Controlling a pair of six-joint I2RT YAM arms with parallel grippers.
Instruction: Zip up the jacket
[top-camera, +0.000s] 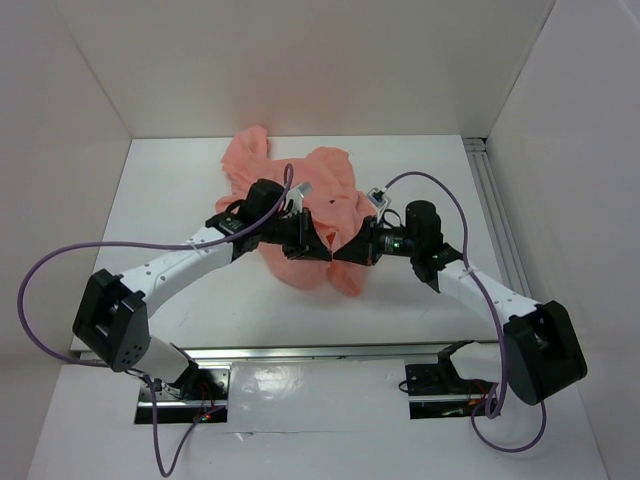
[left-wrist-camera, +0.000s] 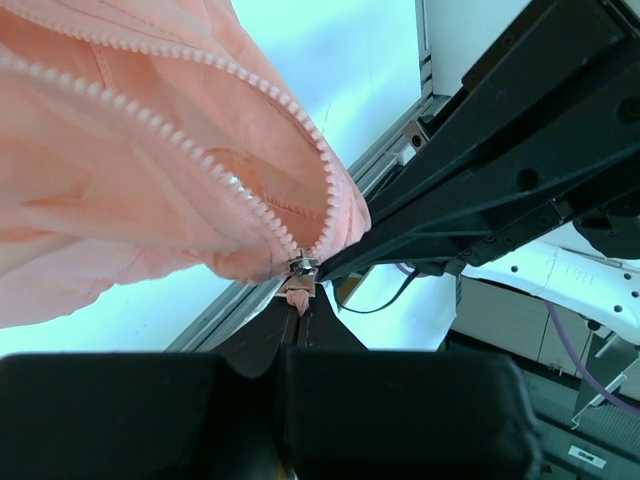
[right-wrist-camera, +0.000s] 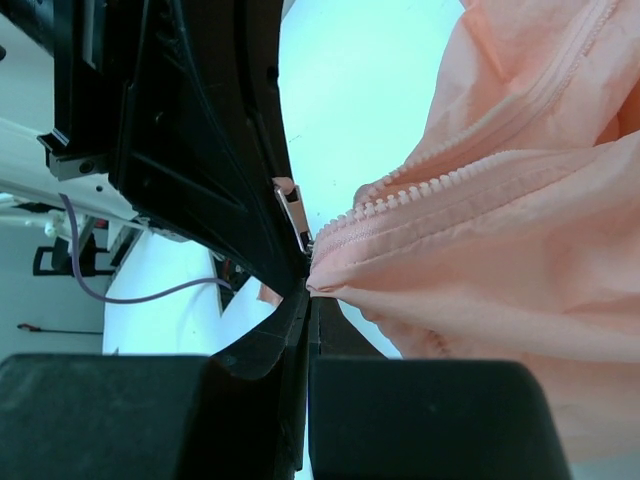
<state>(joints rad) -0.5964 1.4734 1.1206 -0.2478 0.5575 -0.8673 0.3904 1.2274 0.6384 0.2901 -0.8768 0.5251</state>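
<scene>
Both arms pinch the zip's foot.
Top: soft, light jacket (top-camera: 330, 190) at centre of bench (top-camera: 170, 200). Left wrist: left fingers (left-wrist-camera: 298, 318) clamped on the pull (left-wrist-camera: 298, 287). Right wrist: right fingers (right-wrist-camera: 308, 310) clamped on limp hem (right-wrist-camera: 345, 275); hold it taut.

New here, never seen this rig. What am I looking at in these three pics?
Two robot arms sit bolted to a white table. The overhead picture shows both from above; the other two come from a camera on each wrist, looking along its own fingers. A salmon-pink jacket lies bunched on the table. The left gripper is shut on the zipper pull at the foot of the open zipper; the right gripper pinches the jacket's edge right beside it.
</scene>
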